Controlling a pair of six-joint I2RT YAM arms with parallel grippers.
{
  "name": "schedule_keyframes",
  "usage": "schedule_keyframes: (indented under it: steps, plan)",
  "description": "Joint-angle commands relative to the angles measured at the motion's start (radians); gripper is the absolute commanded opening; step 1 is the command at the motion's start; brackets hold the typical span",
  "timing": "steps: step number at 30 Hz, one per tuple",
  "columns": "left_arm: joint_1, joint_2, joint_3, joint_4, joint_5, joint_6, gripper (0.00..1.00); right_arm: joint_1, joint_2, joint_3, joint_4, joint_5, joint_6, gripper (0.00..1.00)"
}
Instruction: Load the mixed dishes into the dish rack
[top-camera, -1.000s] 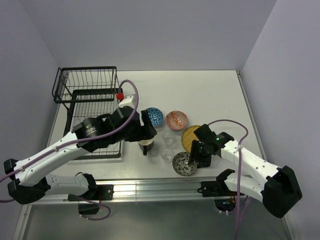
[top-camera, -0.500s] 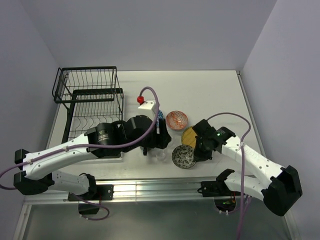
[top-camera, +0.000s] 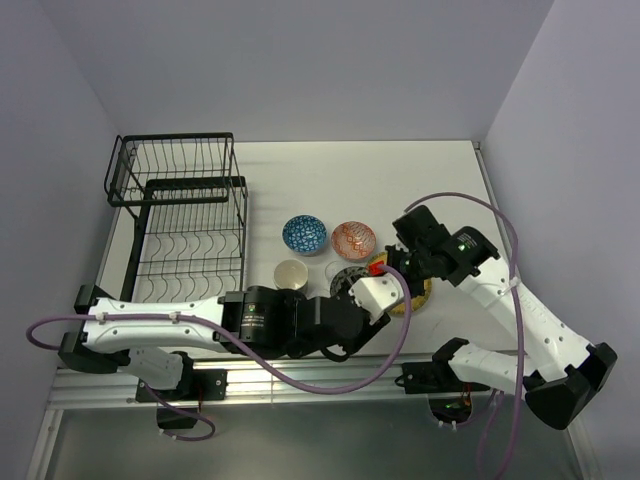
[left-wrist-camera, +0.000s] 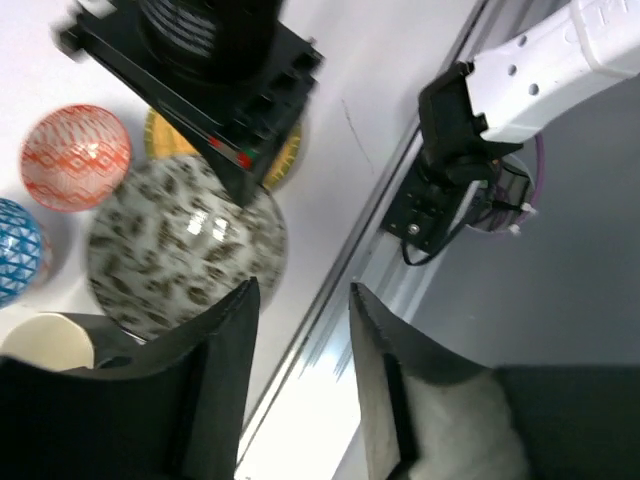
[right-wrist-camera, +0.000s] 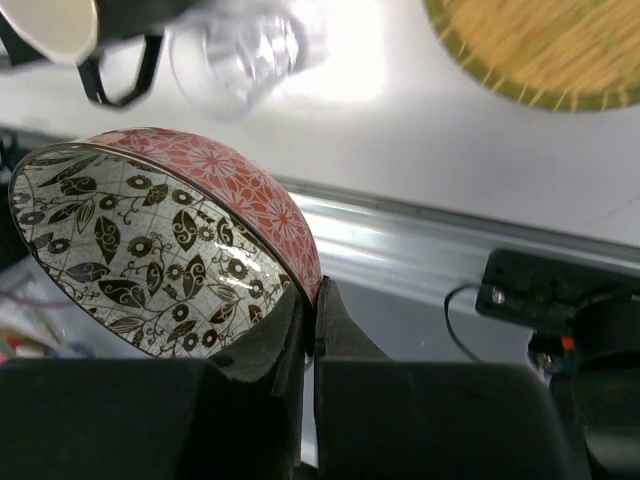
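My right gripper (right-wrist-camera: 312, 290) is shut on the rim of the grey-green bowl (right-wrist-camera: 150, 240), which has a leaf pattern inside and a red outside. It holds the bowl tilted above the table. From above, the bowl (top-camera: 350, 281) shows partly under my left wrist. My left gripper (left-wrist-camera: 300, 300) hangs open and empty beside it, over the front rail. The blue bowl (top-camera: 304, 234), orange-red bowl (top-camera: 353, 239) and dark mug (top-camera: 291, 273) stand mid-table. A clear glass (right-wrist-camera: 250, 50) and the yellow plate (right-wrist-camera: 540, 50) lie below. The dish rack (top-camera: 240, 215) is at the left.
The rack's raised upper basket (top-camera: 175, 170) stands at the far left. My left arm (top-camera: 270, 322) lies across the table's front, and the metal front rail (top-camera: 300, 375) runs under it. Purple cables loop over both arms. Walls close in at left, right and back.
My right gripper shut on the grey-green bowl and lifted it. My left arm swung from the mug rightward across the table's front, its jaws narrowing.
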Motion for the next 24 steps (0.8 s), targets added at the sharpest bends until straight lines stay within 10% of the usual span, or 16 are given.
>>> schedule_keyframes:
  steps: [1, 8, 12, 24]
  plan:
    - [-0.006, -0.005, 0.061, 0.014, -0.059, 0.164, 0.44, 0.008, -0.002, 0.038, -0.051, -0.134, -0.056, 0.00]
    - [-0.029, 0.050, 0.104, -0.102, 0.010, 0.218, 0.49, 0.006, -0.033, 0.033, -0.097, -0.261, -0.089, 0.00]
    - [-0.029, 0.064, 0.120, -0.131, 0.148, 0.192, 0.80, 0.006, -0.028, 0.052, -0.135, -0.280, -0.113, 0.00]
    - [-0.029, 0.125, 0.092, -0.179, 0.219, 0.150, 0.78, 0.006, 0.007, 0.168, -0.215, -0.338, -0.138, 0.00]
